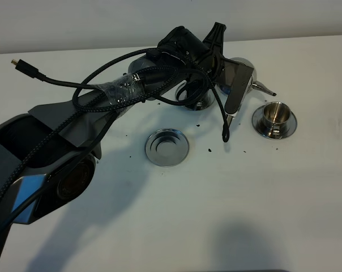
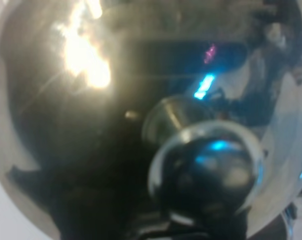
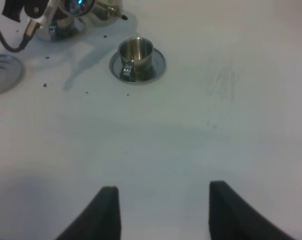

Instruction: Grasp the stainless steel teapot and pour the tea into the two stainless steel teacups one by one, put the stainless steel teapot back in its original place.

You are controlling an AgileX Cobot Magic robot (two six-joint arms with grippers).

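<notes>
The stainless steel teapot (image 1: 242, 72) hangs tilted at the back of the table, its spout (image 1: 265, 88) pointing toward the right teacup (image 1: 274, 113) on its saucer (image 1: 288, 126). My left gripper (image 1: 222, 61) is shut on the teapot; its fingers are hidden. The left wrist view is filled by the lid (image 2: 91, 125) and knob (image 2: 206, 175). A second small saucer (image 1: 200, 102) shows under my left arm, its cup partly hidden. The original place, a wider saucer (image 1: 167, 147), lies bare. My right gripper (image 3: 163, 210) is open, well short of the cup (image 3: 136, 51).
My left arm (image 1: 75, 136) and its looped cables (image 1: 120, 90) cross the left half of the table. A loose cable plug (image 1: 15, 62) lies at the far left. Dark specks (image 1: 209, 150) dot the white table around the saucers.
</notes>
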